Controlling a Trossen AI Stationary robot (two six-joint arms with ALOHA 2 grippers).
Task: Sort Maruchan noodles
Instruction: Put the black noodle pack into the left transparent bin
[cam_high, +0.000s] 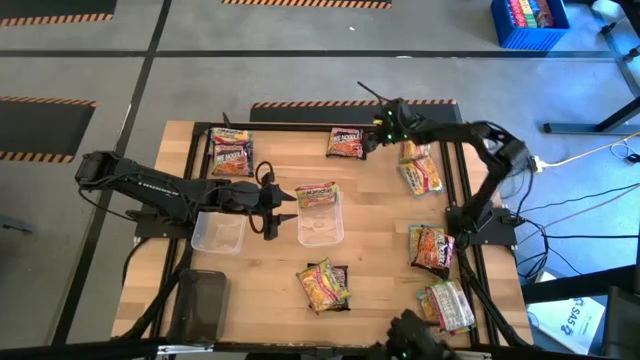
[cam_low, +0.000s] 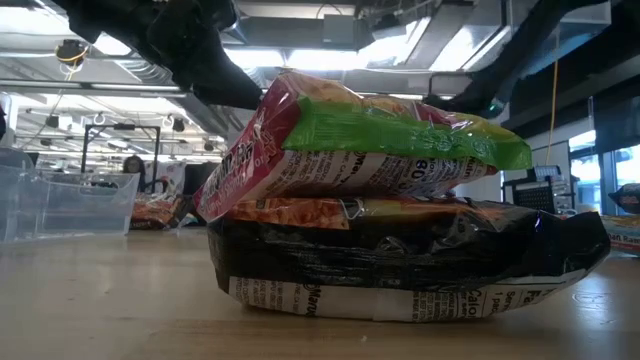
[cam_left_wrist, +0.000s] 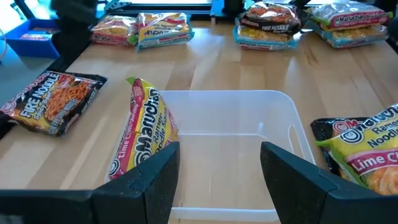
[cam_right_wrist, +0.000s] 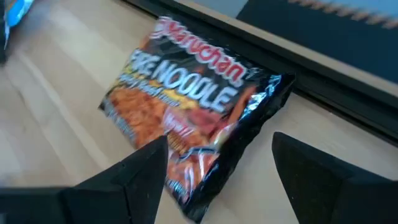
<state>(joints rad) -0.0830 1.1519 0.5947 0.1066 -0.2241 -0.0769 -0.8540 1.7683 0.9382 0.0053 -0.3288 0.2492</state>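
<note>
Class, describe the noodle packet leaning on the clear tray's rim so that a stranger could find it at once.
Start at the clear tray in the middle of the wooden table, just ahead of the open left gripper. The lime packet rests tilted on that tray's far rim; every other packet lies flat or stacked on the table.

Overhead looks straight down on my whole table (cam_high: 260, 300). The low camera sits at tabletop height, close against stacked packets (cam_low: 400, 240). My wrist cameras look past my fingers; left wrist and overhead share the clear tray (cam_left_wrist: 280, 118).
</note>
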